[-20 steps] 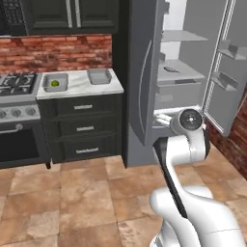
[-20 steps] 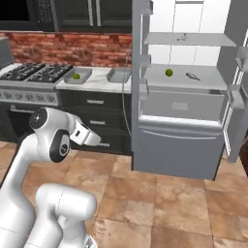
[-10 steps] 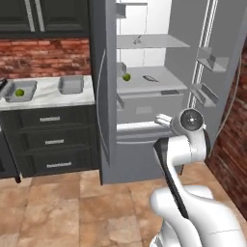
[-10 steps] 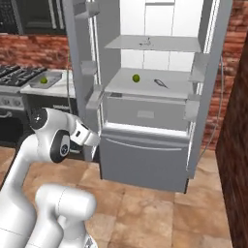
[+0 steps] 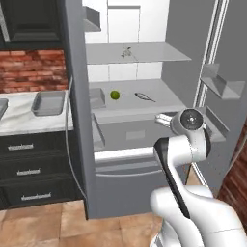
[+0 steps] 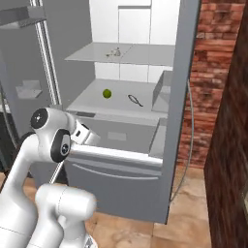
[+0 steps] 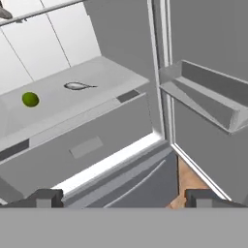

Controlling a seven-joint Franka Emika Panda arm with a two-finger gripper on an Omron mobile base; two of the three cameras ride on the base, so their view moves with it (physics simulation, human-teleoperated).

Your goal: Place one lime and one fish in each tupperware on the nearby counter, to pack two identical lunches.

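green lime (image 5: 115, 95), silver fish (image 5: 144, 97), grey tupperware (image 5: 48, 103), red brick wall (image 5: 31, 72)

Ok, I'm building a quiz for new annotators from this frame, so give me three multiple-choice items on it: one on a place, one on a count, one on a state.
1. Where does the lime lie?
A. on the middle fridge shelf, beside the fish
B. in a door bin
C. on the floor

2. How many limes lie on that shelf?
A. three
B. one
C. none

3. How is the end effector?
A. shut on the fish
B. shut on a lime
C. open, holding nothing

Answers:
1 A: the lime sits on the fridge shelf, apart from the fish.
2 B: a single green lime shows there.
3 C: the end effector has its fingers wide apart with nothing between them.
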